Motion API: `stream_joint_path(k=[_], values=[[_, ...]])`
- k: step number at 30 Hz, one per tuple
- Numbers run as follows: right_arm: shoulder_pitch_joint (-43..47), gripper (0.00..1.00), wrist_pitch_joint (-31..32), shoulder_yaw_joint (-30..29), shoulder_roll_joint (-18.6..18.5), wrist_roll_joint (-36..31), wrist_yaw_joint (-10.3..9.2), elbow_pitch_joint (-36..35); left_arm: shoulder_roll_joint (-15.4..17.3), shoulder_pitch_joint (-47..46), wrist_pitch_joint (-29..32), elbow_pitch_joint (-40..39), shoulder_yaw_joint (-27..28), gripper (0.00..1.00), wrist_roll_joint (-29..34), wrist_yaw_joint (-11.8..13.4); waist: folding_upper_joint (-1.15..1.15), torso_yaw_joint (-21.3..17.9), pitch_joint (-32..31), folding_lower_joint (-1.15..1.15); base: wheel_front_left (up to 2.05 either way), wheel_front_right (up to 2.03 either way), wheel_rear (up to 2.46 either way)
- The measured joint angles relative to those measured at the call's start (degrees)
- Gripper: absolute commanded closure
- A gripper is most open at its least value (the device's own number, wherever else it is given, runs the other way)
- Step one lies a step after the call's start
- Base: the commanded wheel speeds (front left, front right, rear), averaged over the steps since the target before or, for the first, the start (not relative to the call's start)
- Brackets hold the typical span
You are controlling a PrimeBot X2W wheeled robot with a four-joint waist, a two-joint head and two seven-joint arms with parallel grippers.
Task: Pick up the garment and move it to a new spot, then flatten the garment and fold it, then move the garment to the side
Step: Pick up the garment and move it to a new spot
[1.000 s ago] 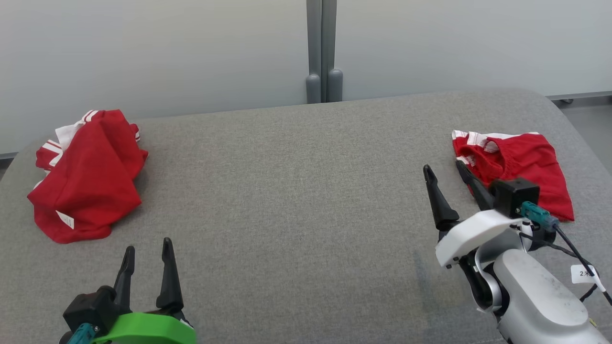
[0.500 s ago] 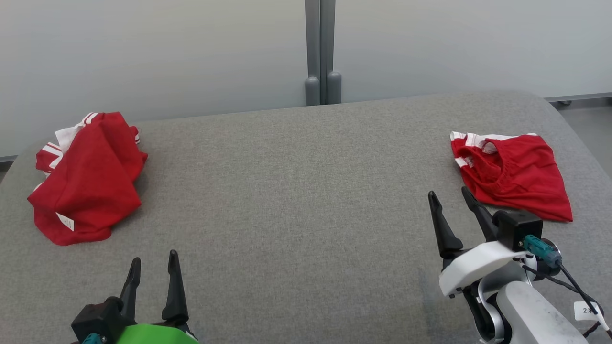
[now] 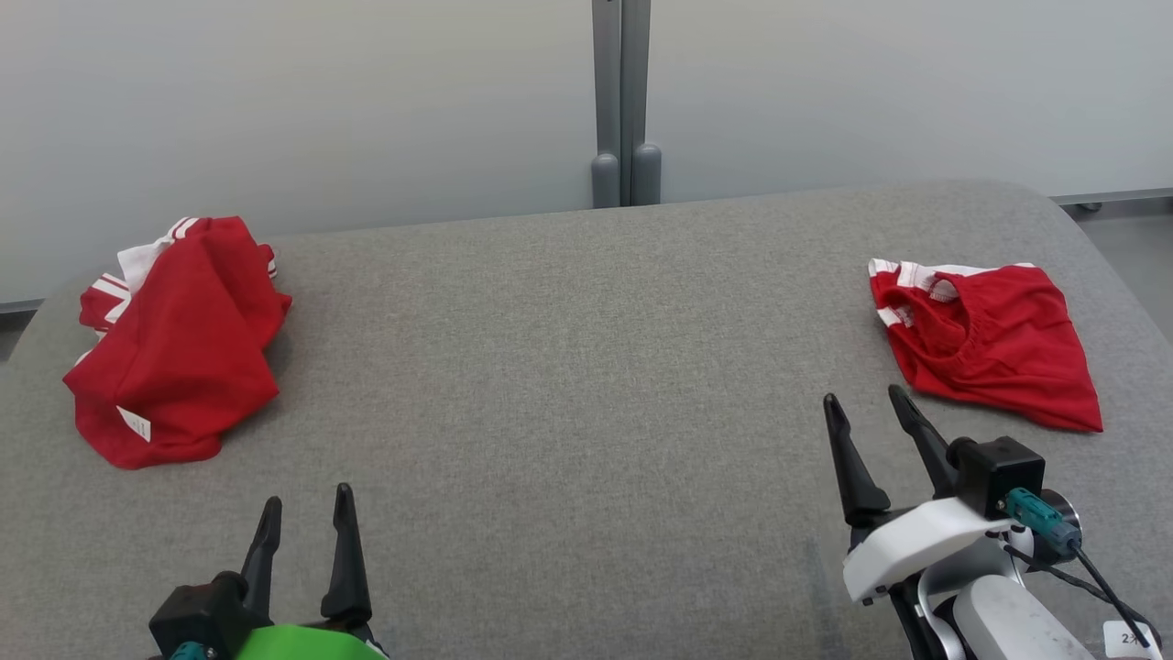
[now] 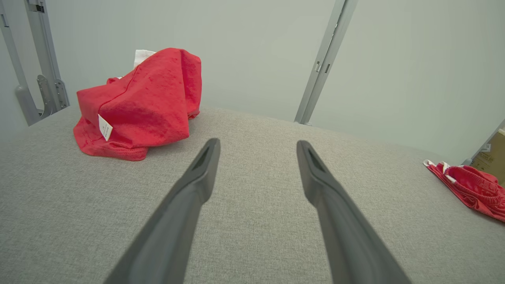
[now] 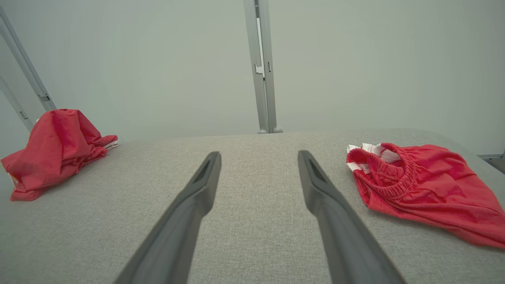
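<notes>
Two items on the grey bench point(image 3: 568, 367), by my cameras: crumpled red garment point(image 3: 174, 348), far left; folded red garment point(image 3: 990, 348), right, just beyond my right fingers point(image 3: 848, 463), spread and empty. Near left, my left fingers point(image 3: 345, 559): spread, empty.

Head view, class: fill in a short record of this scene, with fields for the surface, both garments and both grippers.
Surface: grey woven fabric tabletop, rounded far corners
Left garment: crumpled red cloth garment with white stripes, heaped, white tag showing
Right garment: red cloth shorts with elastic waistband and white trim, lying fairly flat
Left gripper: jaws open, holding nothing, apart from the heap
Right gripper: jaws open, holding nothing, near the shorts, not touching
</notes>
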Motion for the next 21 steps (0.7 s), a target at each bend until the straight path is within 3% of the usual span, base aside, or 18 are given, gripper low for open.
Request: stream_joint_path(k=[14, 21], values=[[3.16, 0.0, 0.0, -1.65, 0.9, -2.01, 0.0, -4.24, -0.11, -0.01, -0.01, 0.27, -1.37, 0.0, 1.29, 0.0, 0.0, 4.82, -0.38, 0.0, 0.0, 0.0, 0.0], [3.14, 0.0, 0.0, 2.07, 2.04, -2.57, 0.73, -4.95, -0.13, 0.19, -0.26, -0.38, 3.27, 0.0, 2.24, 0.01, 0.0, 10.11, -0.69, 0.0, 0.0, 0.0, 0.0]])
